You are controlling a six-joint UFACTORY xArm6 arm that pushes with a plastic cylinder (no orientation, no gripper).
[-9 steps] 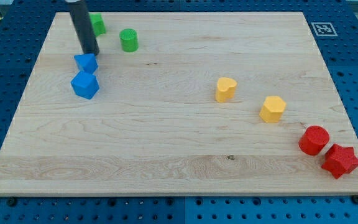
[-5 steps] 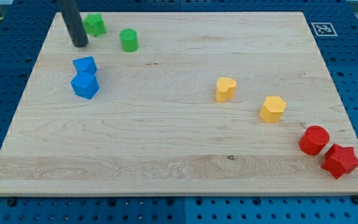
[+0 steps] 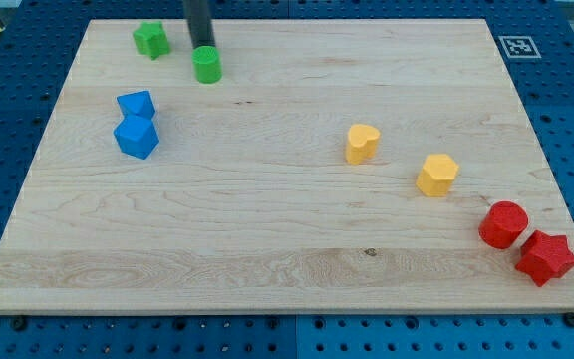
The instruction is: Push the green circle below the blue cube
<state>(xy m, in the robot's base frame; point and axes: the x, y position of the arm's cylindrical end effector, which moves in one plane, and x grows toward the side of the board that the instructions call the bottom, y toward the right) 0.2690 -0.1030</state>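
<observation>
The green circle (image 3: 206,66), a short green cylinder, stands near the view's top left of the wooden board (image 3: 287,229). My tip (image 3: 203,47) is right at its top edge, on the side toward the view's top. The blue cube (image 3: 136,137) sits at the left, lower than the circle, with a second, smaller blue block (image 3: 137,104) touching it from above. The rod rises out of the view's top.
A green star-like block (image 3: 150,40) lies at the top left. A yellow heart (image 3: 362,143) and a yellow hexagon-like block (image 3: 436,175) sit right of centre. A red cylinder (image 3: 503,224) and a red star (image 3: 545,258) sit at the lower right.
My tip has moved from beside the smaller blue block up and then right, past the green star, to the top side of the green circle. No block has moved.
</observation>
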